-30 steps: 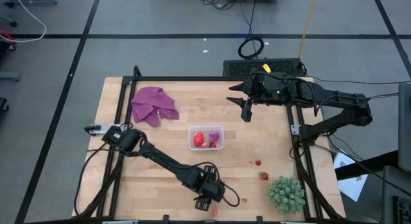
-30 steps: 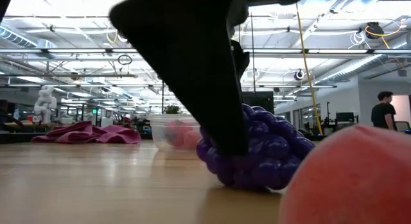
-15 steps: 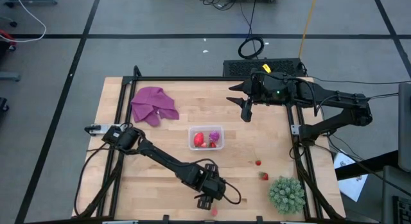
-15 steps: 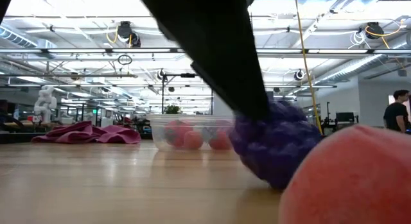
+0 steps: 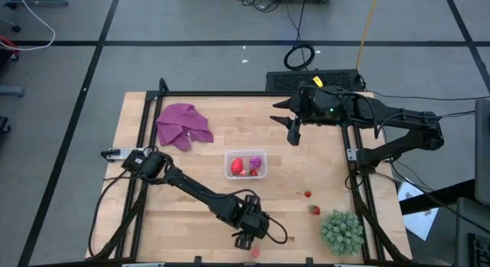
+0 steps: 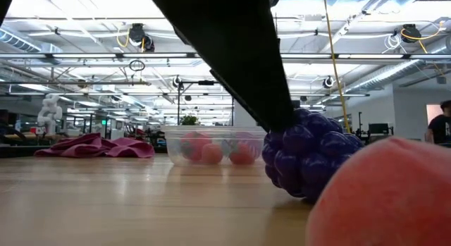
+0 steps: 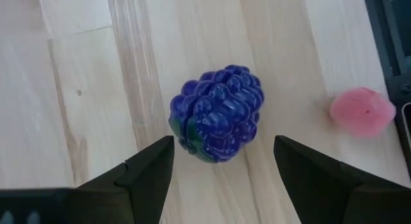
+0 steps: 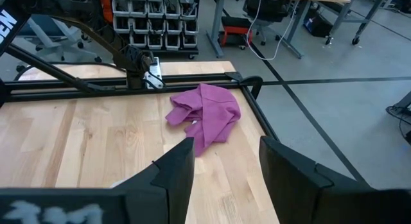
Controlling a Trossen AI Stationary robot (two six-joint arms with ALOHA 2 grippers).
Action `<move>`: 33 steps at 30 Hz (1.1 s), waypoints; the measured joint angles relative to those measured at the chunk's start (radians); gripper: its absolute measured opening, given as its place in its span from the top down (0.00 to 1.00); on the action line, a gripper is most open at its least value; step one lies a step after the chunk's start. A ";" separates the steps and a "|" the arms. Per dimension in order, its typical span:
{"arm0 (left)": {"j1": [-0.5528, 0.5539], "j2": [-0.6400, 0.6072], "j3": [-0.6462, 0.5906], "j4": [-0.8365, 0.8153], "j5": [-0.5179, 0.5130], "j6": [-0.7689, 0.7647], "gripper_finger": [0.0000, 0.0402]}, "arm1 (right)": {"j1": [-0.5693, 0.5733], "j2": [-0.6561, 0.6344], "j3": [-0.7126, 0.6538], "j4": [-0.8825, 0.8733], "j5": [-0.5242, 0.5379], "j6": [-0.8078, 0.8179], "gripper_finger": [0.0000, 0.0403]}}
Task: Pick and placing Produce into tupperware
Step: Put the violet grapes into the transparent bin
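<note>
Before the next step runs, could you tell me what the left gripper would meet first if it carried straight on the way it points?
Most likely the dark blue-purple bumpy toy berry, lying between the left gripper's open fingers; depth is uncertain.

Counted two arms, each with one gripper: left gripper (image 5: 246, 240), right gripper (image 5: 293, 135). One clear tub (image 5: 246, 164) held four fruits, three red or pink and one magenta. Loose on the table: two small red fruits (image 5: 308, 194) near the plant, one blue-purple berry (image 7: 216, 113), one pink fruit (image 7: 363, 112). That made eight fruits in all. One purple cloth (image 5: 183, 125). One green spiky plant (image 5: 341, 232). One person (image 6: 442, 125) was partly visible in the room behind.
</note>
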 joint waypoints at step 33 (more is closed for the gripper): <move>0.033 0.001 0.000 0.078 -0.019 -0.151 0.33 | 0.000 0.000 0.000 0.001 0.000 -0.002 0.59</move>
